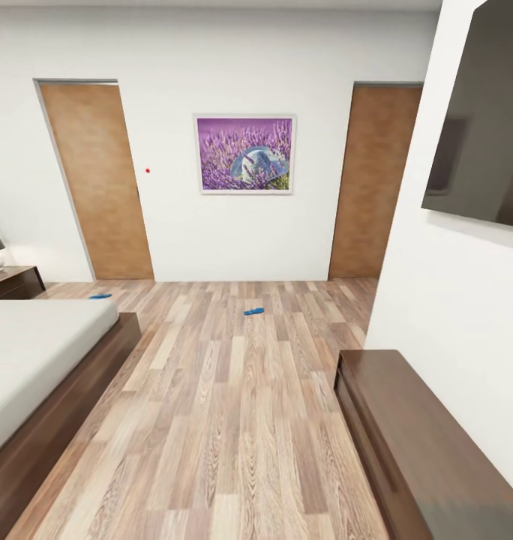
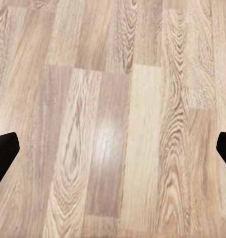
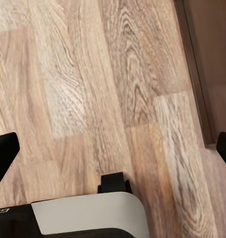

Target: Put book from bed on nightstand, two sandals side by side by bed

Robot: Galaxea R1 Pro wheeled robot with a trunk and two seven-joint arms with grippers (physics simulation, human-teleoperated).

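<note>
Two blue sandals lie apart on the wood floor: one sandal (image 1: 253, 310) in the middle of the room, the other sandal (image 1: 100, 296) near the far corner of the bed (image 1: 31, 352). A dark nightstand (image 1: 15, 282) stands at the bed's far side, under a lamp. The book is out of view. In the left wrist view, the left gripper (image 2: 113, 151) is open over bare floor, its black fingertips (image 2: 4, 151) wide apart. In the right wrist view, the right gripper (image 3: 113, 151) is open too, above floor and part of the robot's white base (image 3: 88, 215).
A low dark TV bench (image 1: 414, 442) runs along the right wall under a wall-mounted screen (image 1: 485, 120). Two wooden doors (image 1: 99, 180) flank a purple picture (image 1: 245, 154) on the far wall. Open floor stretches between the bed and the bench.
</note>
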